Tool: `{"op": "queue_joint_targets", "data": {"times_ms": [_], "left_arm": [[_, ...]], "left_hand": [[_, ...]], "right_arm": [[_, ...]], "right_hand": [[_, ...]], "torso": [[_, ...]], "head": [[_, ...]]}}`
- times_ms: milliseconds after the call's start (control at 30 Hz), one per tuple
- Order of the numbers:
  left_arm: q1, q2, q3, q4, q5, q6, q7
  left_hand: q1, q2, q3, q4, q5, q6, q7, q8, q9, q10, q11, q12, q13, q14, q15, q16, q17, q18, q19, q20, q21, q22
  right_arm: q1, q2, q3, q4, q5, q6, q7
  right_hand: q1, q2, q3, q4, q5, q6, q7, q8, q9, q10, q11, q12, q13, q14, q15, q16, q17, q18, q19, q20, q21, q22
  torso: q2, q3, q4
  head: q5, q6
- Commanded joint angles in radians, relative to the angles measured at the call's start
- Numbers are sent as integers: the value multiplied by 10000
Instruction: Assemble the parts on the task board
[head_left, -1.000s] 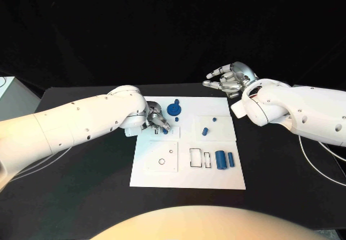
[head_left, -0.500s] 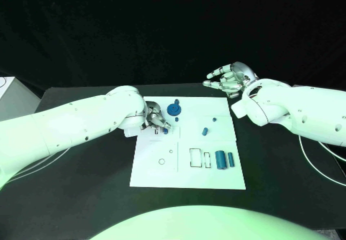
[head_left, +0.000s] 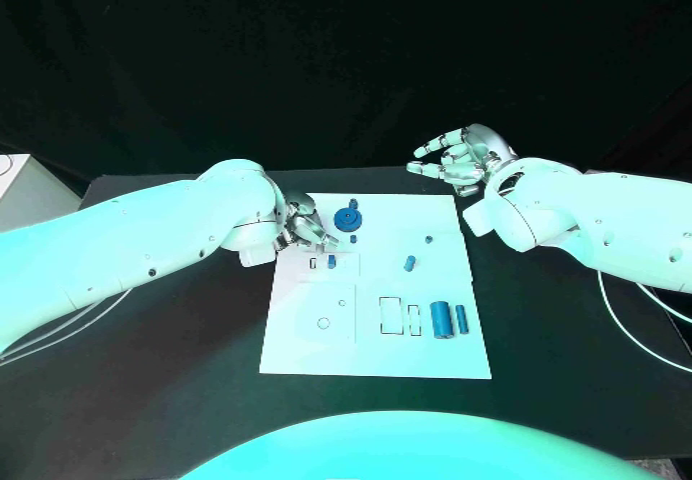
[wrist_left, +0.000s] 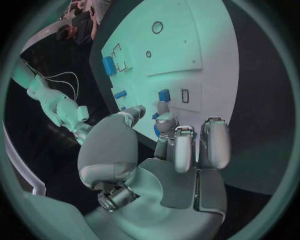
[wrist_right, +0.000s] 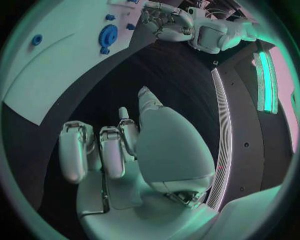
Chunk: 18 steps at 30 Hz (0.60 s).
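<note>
The white task board (head_left: 375, 350) lies mid-table. My left hand (head_left: 306, 226) hovers over its far left corner, fingers apart and holding nothing. Just in front of it a small blue piece (head_left: 330, 261) sits by a narrow slot; the left wrist view shows this piece (wrist_left: 164, 95) beyond the fingertips (wrist_left: 163, 107). A blue gear (head_left: 346, 219) stands right of the hand. A blue peg (head_left: 427, 239), an oblong piece (head_left: 410, 263) and two blue cylinders (head_left: 449, 320) lie further right. My right hand (head_left: 462, 156) is raised beyond the board's far right corner, empty.
The board carries outlined recesses: a round hole (head_left: 323, 322) and rectangular slots (head_left: 391, 314). In the right wrist view the gear (wrist_right: 108, 35) and my left hand (wrist_right: 165, 20) lie across the black table (head_left: 173, 340). A white box (head_left: 18, 190) stands at the table's left.
My left hand has drawn back from the small blue piece toward the board's far left corner, leaving the piece on the board. The right hand has stayed put.
</note>
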<state>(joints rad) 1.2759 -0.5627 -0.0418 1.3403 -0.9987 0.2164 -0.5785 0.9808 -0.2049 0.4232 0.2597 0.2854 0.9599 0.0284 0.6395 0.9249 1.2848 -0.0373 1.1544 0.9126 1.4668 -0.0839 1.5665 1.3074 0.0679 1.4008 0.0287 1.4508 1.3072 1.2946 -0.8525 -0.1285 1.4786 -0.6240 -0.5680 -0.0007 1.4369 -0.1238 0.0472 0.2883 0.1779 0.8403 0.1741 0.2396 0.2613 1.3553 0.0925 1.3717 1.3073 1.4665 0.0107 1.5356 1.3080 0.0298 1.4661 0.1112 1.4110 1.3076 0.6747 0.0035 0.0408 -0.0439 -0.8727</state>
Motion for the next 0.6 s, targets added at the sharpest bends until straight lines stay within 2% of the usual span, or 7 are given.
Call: {"op": "queue_joint_targets", "data": {"times_ms": [33, 100, 133, 167, 300, 333, 600], "left_arm": [[121, -147, 147, 148, 60, 137, -114], [216, -233, 261, 153, 271, 205, -109], [275, -271, 321, 121, 407, 234, -94], [313, -290, 354, 87, 484, 245, -76], [535, -304, 493, -372, 785, 178, 116], [579, -271, 513, -554, 812, 143, 172], [712, 117, 569, -1653, 127, 117, 354]], "left_hand": [[246, 27, -89, 45, 2, -79, 56, -73, 20, -133, 48, -132, -140, 1040, -17, 43, 2634, -57, -51, -18, -86, -84], [402, 25, -141, 76, 18, -187, 108, -131, 28, -290, 88, -277, -331, 1011, 20, -4, 2551, -25, -156, 2, -168, -233], [656, 62, -130, 99, 78, -603, 256, -423, -74, -684, 213, -642, -796, 872, 108, -225, 2175, 56, -426, 48, -375, -614], [665, 64, -133, 103, 78, -610, 264, -434, -81, -696, 220, -649, -805, 870, 114, -228, 2171, 57, -431, 53, -379, -620], [1088, 174, -218, 237, 109, -999, 568, -1035, -475, -1120, 489, -866, -1118, 755, 355, -390, 1911, 122, -660, 248, -577, -915], [1132, 179, -258, 256, 108, -1075, 628, -1180, -588, -1141, 540, -849, -1117, 753, 399, -392, 1907, 124, -665, 288, -587, -923], [1191, 214, -306, 268, 121, -1099, 679, -1311, -709, -1151, 587, -810, -1098, 762, 445, -379, 1926, 117, -632, 333, -568, -878]], "right_arm": [[-10, -5, 1, -34, -44, 99, 116], [-10, -9, 1, -53, -41, 101, 115], [-10, -11, 1, -62, -39, 101, 114], [-10, -12, 1, -68, -39, 102, 113], [-11, -14, 1, -97, -36, 103, 111], [-11, -15, 1, -100, -35, 103, 112], [-11, -9, 1, -93, -35, 113, 113]], "right_hand": [[-81, 15, 39, 14, 49, -79, 15, 52, 4, -67, -17, -48, 514, 820, 15, -47, 1832, 87, 400, 10, -33, 1554], [-81, 15, 39, 14, 49, -79, 15, 52, 4, -67, -17, -48, 514, 820, 15, -47, 1832, 87, 400, 10, -33, 1554], [-81, 15, 39, 14, 49, -79, 15, 52, 4, -67, -17, -48, 514, 820, 15, -47, 1832, 87, 400, 10, -33, 1554], [-81, 15, 39, 14, 49, -79, 15, 52, 4, -67, -17, -48, 514, 820, 15, -47, 1832, 87, 400, 10, -33, 1554], [-81, 15, 39, 14, 49, -79, 15, 52, 4, -67, -17, -48, 514, 820, 15, -47, 1832, 87, 400, 10, -33, 1554], [-81, 15, 39, 14, 49, -79, 15, 52, 4, -67, -17, -48, 514, 820, 15, -47, 1832, 87, 400, 10, -33, 1554], [-101, 18, 37, 14, 51, -85, 15, 57, 4, -64, -16, -44, 515, 816, 16, -53, 1822, 86, 401, 10, -31, 1556]], "torso": [[28, 3, -18], [30, -1, -17], [30, -1, -13], [32, 0, -12], [35, 2, 5], [36, -1, 5], [75, -18, -20]], "head": [[18, 1], [28, 1], [36, 3], [46, 21], [75, 128], [85, 147], [160, 289]]}}
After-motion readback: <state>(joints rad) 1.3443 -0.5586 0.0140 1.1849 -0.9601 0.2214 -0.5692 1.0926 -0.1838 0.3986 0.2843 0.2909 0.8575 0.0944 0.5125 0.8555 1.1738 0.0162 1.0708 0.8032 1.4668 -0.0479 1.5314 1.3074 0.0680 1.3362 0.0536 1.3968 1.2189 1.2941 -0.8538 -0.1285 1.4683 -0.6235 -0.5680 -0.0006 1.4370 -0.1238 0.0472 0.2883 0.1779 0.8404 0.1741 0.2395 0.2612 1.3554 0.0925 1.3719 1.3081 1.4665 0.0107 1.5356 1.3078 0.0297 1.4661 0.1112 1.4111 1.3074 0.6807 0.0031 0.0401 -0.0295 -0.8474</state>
